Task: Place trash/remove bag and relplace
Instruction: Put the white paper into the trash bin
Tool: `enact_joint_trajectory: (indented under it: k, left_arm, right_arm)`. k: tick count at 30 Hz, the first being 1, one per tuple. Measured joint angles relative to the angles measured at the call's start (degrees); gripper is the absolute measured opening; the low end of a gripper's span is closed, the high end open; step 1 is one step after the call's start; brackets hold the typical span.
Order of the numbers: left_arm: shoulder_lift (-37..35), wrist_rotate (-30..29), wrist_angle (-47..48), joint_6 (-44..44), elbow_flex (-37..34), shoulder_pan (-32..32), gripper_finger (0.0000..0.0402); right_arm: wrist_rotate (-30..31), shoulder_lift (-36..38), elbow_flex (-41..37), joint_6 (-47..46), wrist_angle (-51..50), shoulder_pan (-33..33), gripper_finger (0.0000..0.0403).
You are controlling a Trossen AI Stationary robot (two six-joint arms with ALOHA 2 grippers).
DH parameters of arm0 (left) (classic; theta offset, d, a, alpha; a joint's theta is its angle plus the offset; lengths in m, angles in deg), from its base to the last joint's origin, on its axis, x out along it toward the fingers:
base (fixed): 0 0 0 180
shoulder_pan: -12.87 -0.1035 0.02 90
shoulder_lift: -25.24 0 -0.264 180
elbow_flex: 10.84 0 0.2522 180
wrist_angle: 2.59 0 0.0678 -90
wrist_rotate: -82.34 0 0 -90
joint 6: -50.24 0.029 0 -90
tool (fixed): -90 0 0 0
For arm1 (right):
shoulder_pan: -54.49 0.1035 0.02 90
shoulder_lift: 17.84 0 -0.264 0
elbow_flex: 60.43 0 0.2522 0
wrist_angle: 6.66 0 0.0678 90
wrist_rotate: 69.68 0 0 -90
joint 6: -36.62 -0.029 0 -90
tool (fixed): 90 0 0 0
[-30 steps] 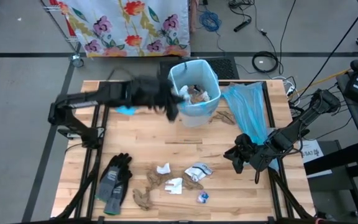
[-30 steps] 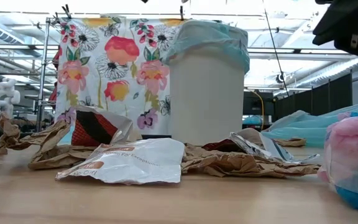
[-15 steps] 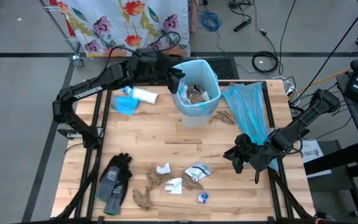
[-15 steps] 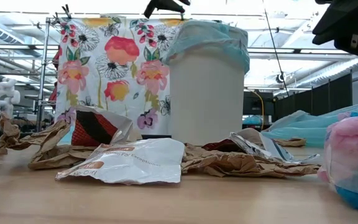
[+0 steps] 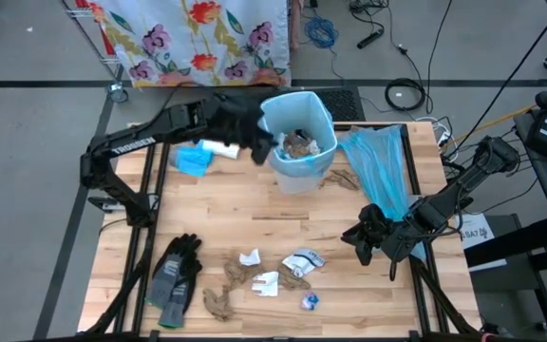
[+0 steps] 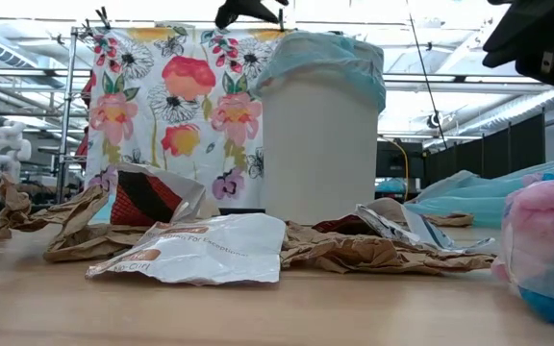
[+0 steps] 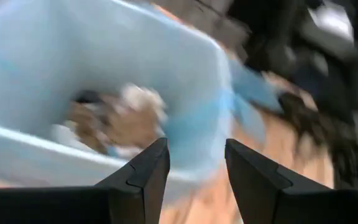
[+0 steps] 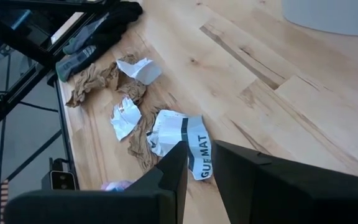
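Wooden butcher-block tabletop (image 5: 283, 228), seen from above, carries your whole scene. Note the white rectangular bin lined with a pale blue bag (image 5: 300, 142): it holds brown paper wads and white scraps, which the left wrist view shows just ahead of the fingers. Your left gripper (image 5: 261, 142) hangs at the bin's rim, jaws apart and empty. Behind it, on the arm's side, lie a white tube-shaped bottle (image 5: 220, 148) and a blue packet (image 5: 190, 160). A spare pale blue plastic bag (image 5: 380, 166) is spread on the bin's far side, reaching toward your right gripper (image 5: 362, 239). That gripper waits near the table's right edge, fingers narrowly parted on nothing. Loose trash (image 5: 275, 275), crumpled brown paper, white scraps and a wrapper, lies just in front of it, with dark grey gloves (image 5: 175, 271) beyond. Compared with a second ago, the left gripper has opened; the right arm has not moved.
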Motion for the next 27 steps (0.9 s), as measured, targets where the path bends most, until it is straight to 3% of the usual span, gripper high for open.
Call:
enact_joint_trajectory:
  k: [4, 9, 14, 20, 27]
  left_arm:
    - [0.06, 0.36, 4.23, 8.75, -0.59, 7.03, 0.0160]
    - [0.05, -2.08, 3.59, 10.62, -3.83, 14.09, 0.0160]
    - [-2.03, -6.66, 1.91, 9.34, -9.38, 18.67, 0.0160]
    - [-11.24, -10.78, -4.42, 5.09, -22.42, 21.92, 0.0160]
    - [-24.34, -12.34, -8.38, -4.75, -39.35, 25.42, 0.0160]
  right_arm:
    - [0.00, -0.01, 0.00, 0.78, 0.93, 0.00, 0.0063]
    - [0.00, -0.03, -0.02, 1.68, 1.80, -0.10, 0.0063]
    - [1.71, -1.14, -0.04, 9.79, 10.60, -1.17, 0.0063]
    - [3.60, -6.85, -0.04, 18.62, 23.59, -3.70, 0.0065]
    - [-7.05, -16.94, -0.03, 18.21, 35.01, -7.71, 0.0097]
